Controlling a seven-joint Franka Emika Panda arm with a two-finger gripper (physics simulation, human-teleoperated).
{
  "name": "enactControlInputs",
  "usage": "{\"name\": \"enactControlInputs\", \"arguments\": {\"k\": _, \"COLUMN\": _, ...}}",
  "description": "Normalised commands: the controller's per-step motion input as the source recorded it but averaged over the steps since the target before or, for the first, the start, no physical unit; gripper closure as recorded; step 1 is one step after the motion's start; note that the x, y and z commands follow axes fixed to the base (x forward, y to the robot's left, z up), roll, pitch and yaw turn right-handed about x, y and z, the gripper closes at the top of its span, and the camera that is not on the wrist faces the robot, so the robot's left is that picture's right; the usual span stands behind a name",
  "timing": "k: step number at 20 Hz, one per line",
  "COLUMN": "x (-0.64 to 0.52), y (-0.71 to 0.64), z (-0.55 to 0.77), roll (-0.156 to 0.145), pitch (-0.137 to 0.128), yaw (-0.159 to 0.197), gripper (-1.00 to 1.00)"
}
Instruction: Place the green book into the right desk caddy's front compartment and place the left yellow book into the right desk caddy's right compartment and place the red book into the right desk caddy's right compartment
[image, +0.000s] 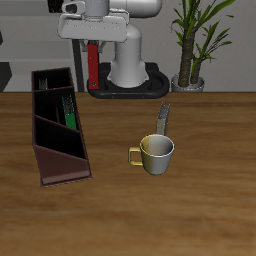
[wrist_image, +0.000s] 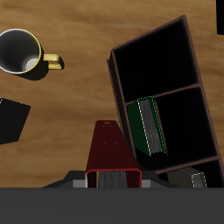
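Jaws clamp the red book (image: 93, 66) high above the counter; next, carry it over the caddy (image: 58, 125) and lower it into the right compartment.

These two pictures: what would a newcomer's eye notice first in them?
First the red book, hanging upright in the gripper above the table's back edge, behind the right desk caddy. Next that dark caddy itself, with the green book standing in one compartment. Then the yellow-handled mug on the bare wood, with a thin book just behind it.
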Motion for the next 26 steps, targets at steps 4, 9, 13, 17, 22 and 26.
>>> {"name": "enactControlInputs", "arguments": {"k": 4, "x": -0.39, "y": 0.00, "z": -0.06, "roll": 0.011, "pitch": -0.046, "yaw": 0.063, "gripper": 1.00}}
{"name": "enactControlInputs", "arguments": {"k": 9, "x": -0.44, "y": -0.17, "z": -0.14, "roll": 0.029, "pitch": -0.009, "yaw": 0.016, "gripper": 1.00}}
{"name": "enactControlInputs", "arguments": {"k": 13, "x": -0.32, "y": -0.14, "z": -0.18, "roll": 0.027, "pitch": 0.019, "yaw": 0.043, "gripper": 1.00}}
{"name": "enactControlInputs", "arguments": {"k": 17, "x": -0.26, "y": -0.22, "z": -0.07, "roll": 0.034, "pitch": 0.037, "yaw": 0.013, "gripper": 1.00}}
{"name": "enactControlInputs", "arguments": {"k": 22, "x": -0.11, "y": -0.19, "z": 0.01, "roll": 0.077, "pitch": 0.042, "yaw": 0.016, "gripper": 1.00}}
{"name": "enactControlInputs", "arguments": {"k": 26, "x": 0.08, "y": -0.59, "z": 0.01, "roll": 0.061, "pitch": 0.129, "yaw": -0.059, "gripper": 1.00}}
